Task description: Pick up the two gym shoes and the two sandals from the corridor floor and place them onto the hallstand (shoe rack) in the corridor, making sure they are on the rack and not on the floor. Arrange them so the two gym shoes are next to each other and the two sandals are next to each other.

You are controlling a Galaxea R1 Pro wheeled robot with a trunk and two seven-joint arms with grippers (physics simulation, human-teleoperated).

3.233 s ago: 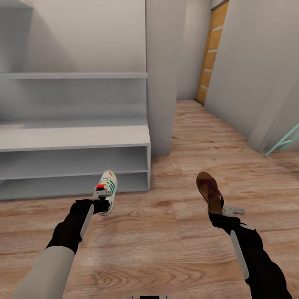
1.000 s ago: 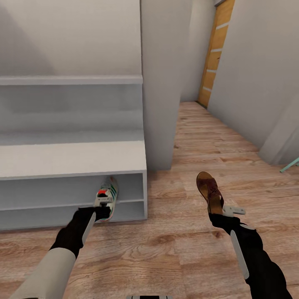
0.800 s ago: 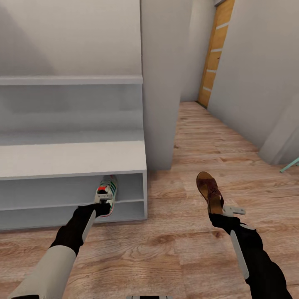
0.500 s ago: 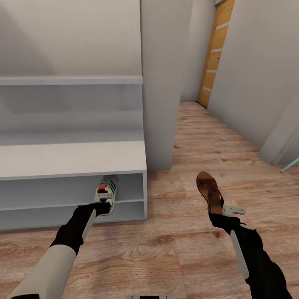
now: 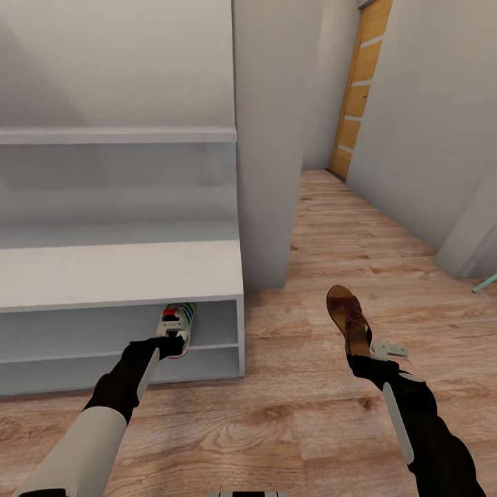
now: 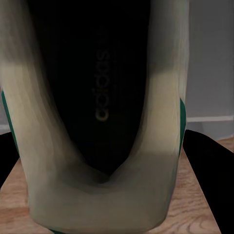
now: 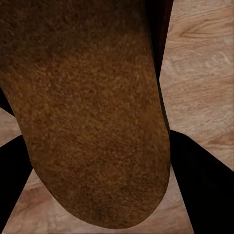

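The left gripper point(image 5: 170, 339) is clamped on the heel of a gym shoe point(image 5: 177, 324), and the whole coming move turns on how that shoe lies from the jaws: its long axis runs straight ahead of them, toe leading, into the upper open shelf row of the hallstand point(image 5: 124, 266). Seen from the head, the toe already reaches under the flat top, close beside the unit's right end panel, while the heel and the jaws sit just outside the front edge. In the left wrist view the shoe's dark opening and cream heel collar point(image 6: 100, 146) stand directly ahead of the jaws, with pale shelf surface past one side. I cannot tell whether the sole rests on the shelf board or hangs just above it. My judgement is that the step in hand is seating this shoe, and that it calls for a short push along the shoe's own axis, then a release. The right gripper point(image 5: 360, 351) is closed on the near end of a sandal point(image 5: 347, 316), whose length likewise points ahead of its jaws, angled upward over the corridor floor point(image 5: 317, 414) and well apart from the rack; the right wrist view shows its brown footbed point(image 7: 92, 126) close up. The left arm is the nearer to the shelves.
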